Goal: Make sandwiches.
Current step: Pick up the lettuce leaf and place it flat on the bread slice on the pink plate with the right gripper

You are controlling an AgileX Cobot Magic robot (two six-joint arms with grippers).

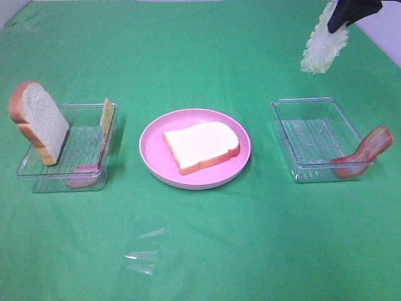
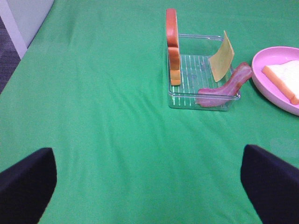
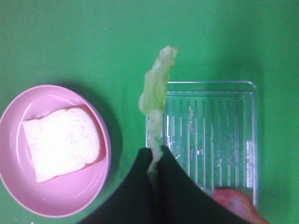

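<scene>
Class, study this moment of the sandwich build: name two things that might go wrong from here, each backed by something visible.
The right pincer pinches the lettuce by one end only, so the limp leaf may slip or land folded, partly off the bread slice on the pink plate. The bacon strip leans over the rim of the right tray, so a clumsy grasp might tip it onto the cloth.

Free: green cloth surface (image 2: pixel 117 154) beneath and just ahead of the left pincer (image 2: pixel 149 184). Obstacle farther ahead: clear plastic tray (image 2: pixel 205 100) holding an upright orange-crusted bread slice (image 2: pixel 173 46).
</scene>
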